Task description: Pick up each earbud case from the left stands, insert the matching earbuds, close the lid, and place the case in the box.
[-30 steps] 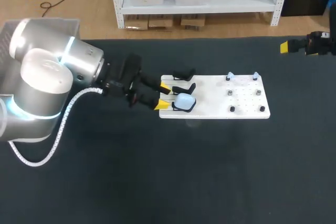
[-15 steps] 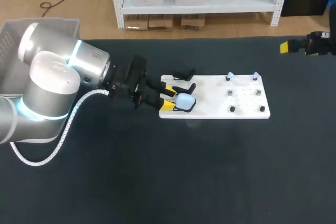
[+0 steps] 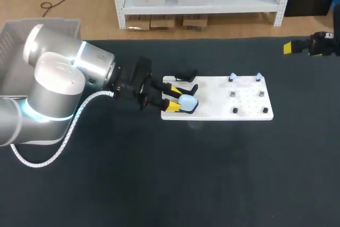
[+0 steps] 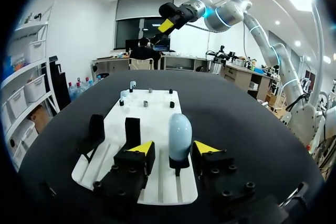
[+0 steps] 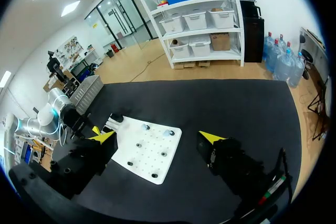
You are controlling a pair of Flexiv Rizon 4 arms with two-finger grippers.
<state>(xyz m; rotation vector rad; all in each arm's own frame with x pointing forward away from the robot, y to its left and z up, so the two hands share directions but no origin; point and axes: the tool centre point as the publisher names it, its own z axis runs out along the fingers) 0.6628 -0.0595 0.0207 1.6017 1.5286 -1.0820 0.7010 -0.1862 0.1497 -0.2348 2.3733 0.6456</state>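
Over the last second my left gripper (image 3: 171, 98) has advanced onto the end of the white board (image 3: 249, 102). Its yellow tips now flank the pale blue earbud case (image 4: 179, 135), which stands upright on an end stand of the row. The fingers are spread with a gap visible beside the case, so nothing is grasped; I judge the approach complete and closing on the case as the step due. My right gripper (image 3: 311, 46) has stayed parked near the table's far right edge, fingers apart and empty.
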